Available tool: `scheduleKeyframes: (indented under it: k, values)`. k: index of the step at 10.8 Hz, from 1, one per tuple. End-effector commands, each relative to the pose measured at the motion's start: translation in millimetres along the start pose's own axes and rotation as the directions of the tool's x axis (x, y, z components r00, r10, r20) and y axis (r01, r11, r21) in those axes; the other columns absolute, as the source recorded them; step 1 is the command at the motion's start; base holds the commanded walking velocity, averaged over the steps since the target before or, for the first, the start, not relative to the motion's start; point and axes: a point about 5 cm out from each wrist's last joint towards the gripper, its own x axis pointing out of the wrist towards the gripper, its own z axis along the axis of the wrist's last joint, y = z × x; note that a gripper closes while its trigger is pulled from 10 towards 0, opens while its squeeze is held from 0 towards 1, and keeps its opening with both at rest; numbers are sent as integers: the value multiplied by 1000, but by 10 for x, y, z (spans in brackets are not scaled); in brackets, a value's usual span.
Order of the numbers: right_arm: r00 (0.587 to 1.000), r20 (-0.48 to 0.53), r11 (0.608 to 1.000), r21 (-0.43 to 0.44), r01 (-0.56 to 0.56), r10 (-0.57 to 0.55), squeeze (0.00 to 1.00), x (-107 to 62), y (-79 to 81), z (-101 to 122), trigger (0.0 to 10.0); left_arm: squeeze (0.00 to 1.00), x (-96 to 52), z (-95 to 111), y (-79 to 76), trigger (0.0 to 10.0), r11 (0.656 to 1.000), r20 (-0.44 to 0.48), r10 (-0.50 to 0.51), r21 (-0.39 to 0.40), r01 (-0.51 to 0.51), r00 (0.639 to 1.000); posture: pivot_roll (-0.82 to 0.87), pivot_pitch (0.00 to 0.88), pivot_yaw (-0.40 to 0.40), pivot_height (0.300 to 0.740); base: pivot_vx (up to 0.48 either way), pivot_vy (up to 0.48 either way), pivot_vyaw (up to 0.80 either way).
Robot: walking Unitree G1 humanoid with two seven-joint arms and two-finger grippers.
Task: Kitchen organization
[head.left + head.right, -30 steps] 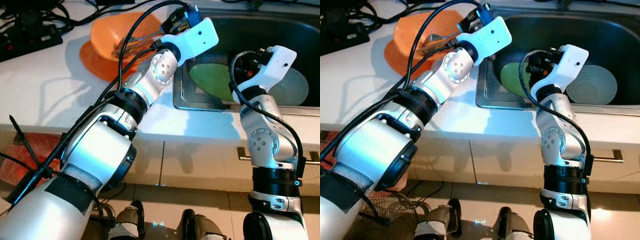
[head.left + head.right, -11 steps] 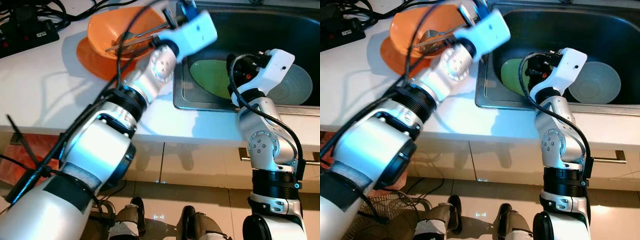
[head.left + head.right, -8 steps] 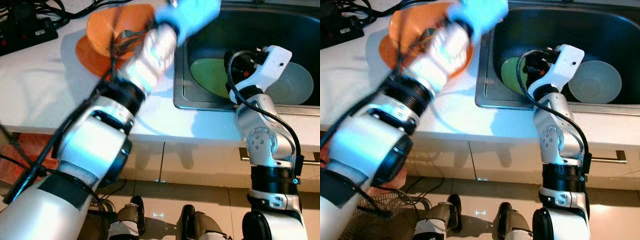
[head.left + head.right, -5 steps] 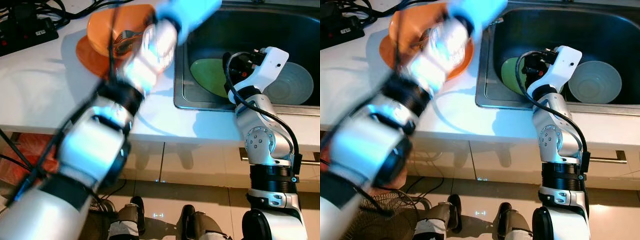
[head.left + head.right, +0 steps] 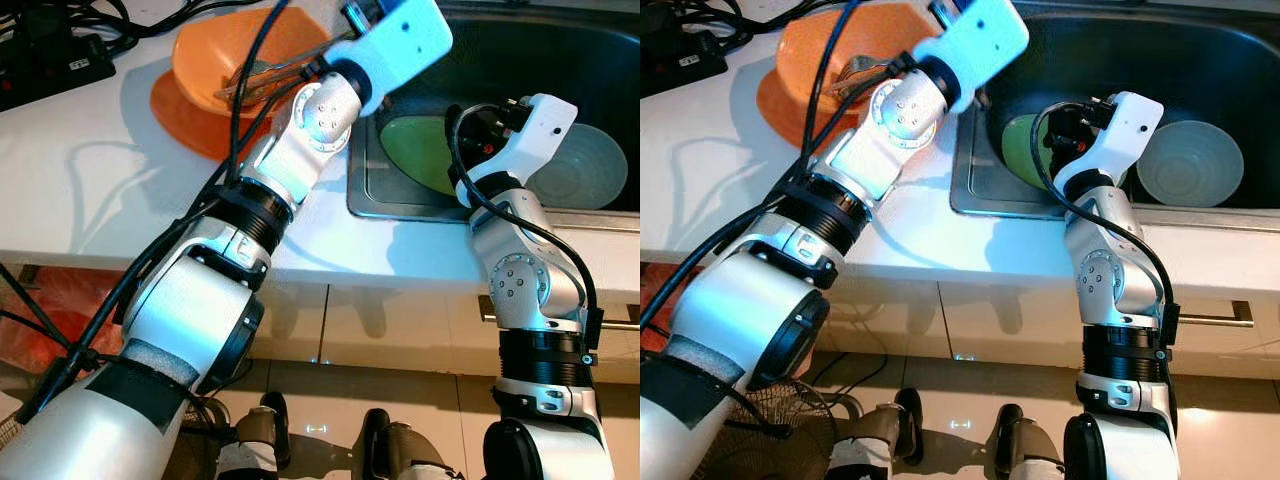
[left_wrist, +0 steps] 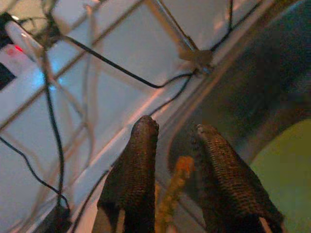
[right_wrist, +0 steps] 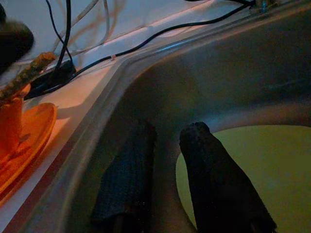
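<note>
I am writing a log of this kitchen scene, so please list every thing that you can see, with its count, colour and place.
Bowl: one, orange, on the plate on the counter, cutlery inside.
Plate: one, orange, under the orange bowl.
Counter: one, white, left of the sink.
Sink: one, steel, in the counter.
Green plate: one, in the sink.
Pale bowl: one, in the sink.
Power strip: one, black, counter's far left.
Left gripper: open, above the sink's edge.
Right gripper: open, over the green plate.

no readable text, labels, brands or numbers showing anywhere, a small pale marking on the black power strip (image 5: 55,62) lying on the worktop (image 5: 90,190) staying too blurred to read
</note>
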Motion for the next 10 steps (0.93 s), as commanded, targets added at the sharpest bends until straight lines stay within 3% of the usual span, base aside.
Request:
scheduleKeyframes:
  k: [1,3,4,5,6,7,8,9,10]
  values:
    - [1000,3,1000,2,-4,4,0,-22,6,-12,10000,1000,4,5,-66,10000,999,-8,-38,37,38,999,33,301,7,740,0,0,0]
    - [1000,2,1000,3,-5,5,0,-23,10,-12,10000,1000,1,-66,-116,10000,995,-47,-59,78,62,997,31,303,7,740,0,0,0]
    - [1000,2,1000,2,-5,5,0,-27,10,-10,10000,1000,6,-92,-113,10000,988,-74,-56,138,66,996,29,304,7,740,0,0,0]
    - [1000,2,1000,2,-6,6,0,-28,11,-9,10000,667,8,-101,-108,10000,984,-85,-52,167,66,995,27,304,6,740,0,0,0]
    - [1000,2,1000,2,-4,4,0,-30,8,-11,10000,0,12,-117,-120,10000,985,-97,-50,162,65,994,27,305,7,740,0,0,0]
    - [1000,2,1000,2,-4,4,0,-30,11,-11,10000,43,19,-115,-115,10000,986,-99,-41,158,56,994,25,307,6,740,0,0,0]
    - [1000,2,1000,2,-4,4,0,-31,9,-11,10000,1000,27,-100,-99,10000,988,-95,-25,149,39,995,24,307,6,740,0,0,0]
    - [1000,4,1000,2,-3,3,0,-32,8,-7,10000,0,35,-82,-89,10000,986,-90,-19,163,33,996,22,308,6,740,0,0,0]
    - [1000,7,1000,3,-1,1,0,-32,4,1,10000,0,41,-68,-73,10000,985,-86,-8,168,23,996,22,308,6,740,0,0,0]
